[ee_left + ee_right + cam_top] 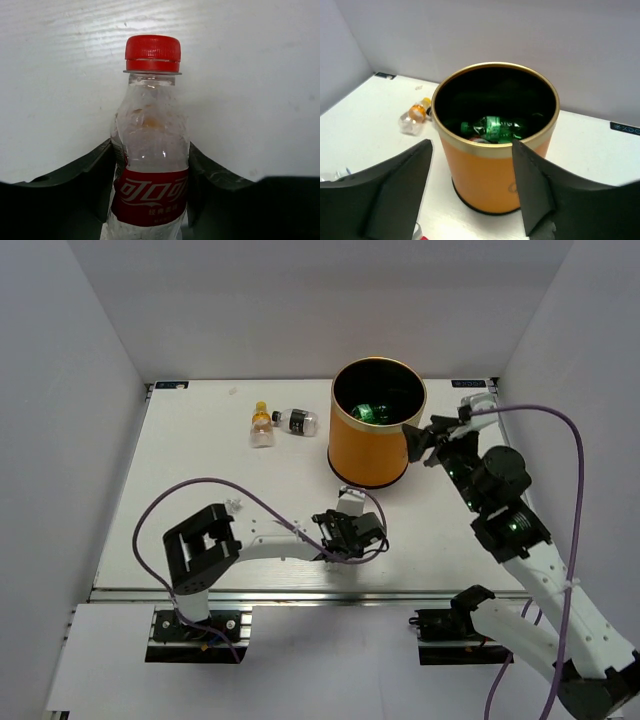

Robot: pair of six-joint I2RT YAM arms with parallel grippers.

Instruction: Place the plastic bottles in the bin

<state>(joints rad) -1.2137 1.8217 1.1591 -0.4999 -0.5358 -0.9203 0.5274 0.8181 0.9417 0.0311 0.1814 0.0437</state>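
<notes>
My left gripper (345, 528) sits low at the table's front middle, below the bin. In the left wrist view it (150, 150) is shut on a clear bottle with a red cap and red label (152, 125), its fingers pressing both sides at the label. The orange bin (372, 445) stands at the back middle, with a green bottle (366, 412) lying inside. My right gripper (420, 443) hovers by the bin's right side. The right wrist view shows it (471, 145) open and empty, facing the bin (492, 175) and the green bottle (492, 127).
Two bottles lie on the table left of the bin: an orange-labelled, yellow-capped one (262, 426), also in the right wrist view (414, 114), and a dark-labelled one (297, 421). White walls enclose the table on three sides. Purple cables loop over both arms.
</notes>
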